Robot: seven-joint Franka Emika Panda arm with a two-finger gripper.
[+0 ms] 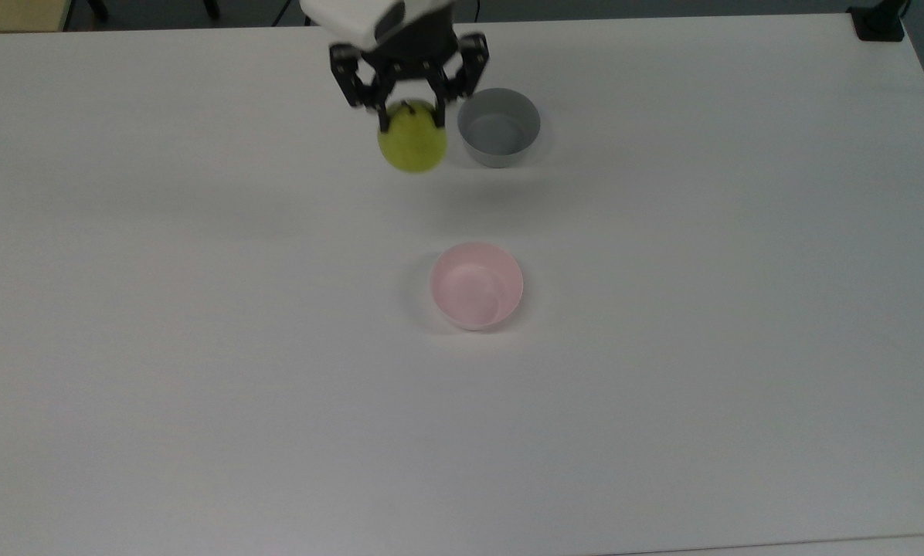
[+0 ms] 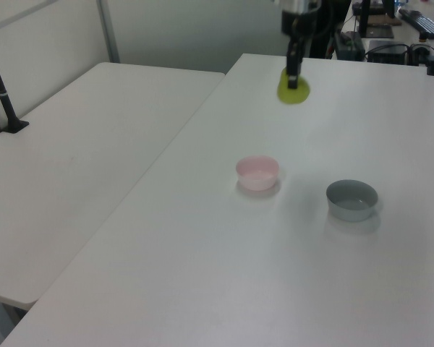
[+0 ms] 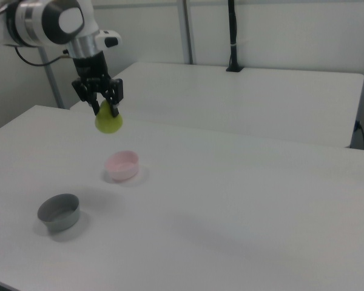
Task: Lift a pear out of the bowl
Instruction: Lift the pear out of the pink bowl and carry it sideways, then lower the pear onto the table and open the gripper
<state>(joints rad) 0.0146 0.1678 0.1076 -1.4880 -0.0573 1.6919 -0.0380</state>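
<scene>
Holding the pear (image 1: 412,145) clamped by its top, the gripper (image 1: 409,116) should stay steady, clear of the pink bowl (image 1: 477,286).

No readable text, labels, brands, numbers or signs anywhere.
</scene>
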